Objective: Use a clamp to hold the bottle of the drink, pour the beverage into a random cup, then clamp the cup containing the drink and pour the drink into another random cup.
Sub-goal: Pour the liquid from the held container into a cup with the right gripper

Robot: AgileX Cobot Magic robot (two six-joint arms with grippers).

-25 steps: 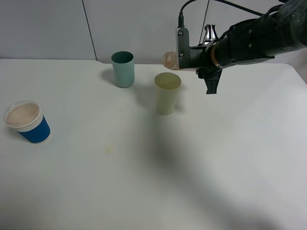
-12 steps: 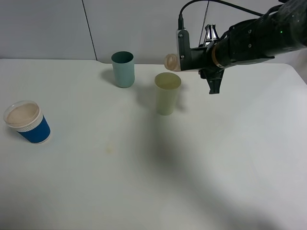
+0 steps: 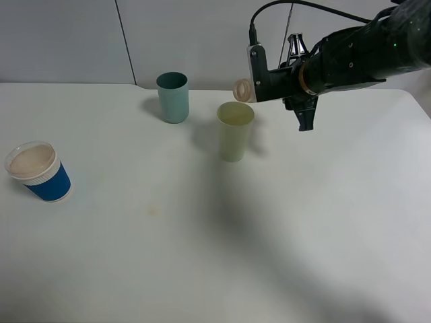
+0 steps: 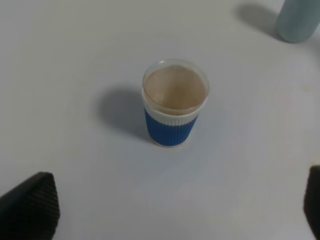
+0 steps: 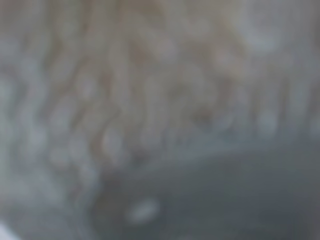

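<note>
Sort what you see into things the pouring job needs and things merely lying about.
Job: bottle, held by right gripper; pale yellow cup; teal cup; probably blue-sleeved cup.
Lying about: a faint stain on the table.

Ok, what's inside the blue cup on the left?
The blue cup shows a pale brown fill close to its white rim. The fill covers the bottom and the inner walls, so its depth is hidden. Whether a clear lid sits over it cannot be told.
</note>
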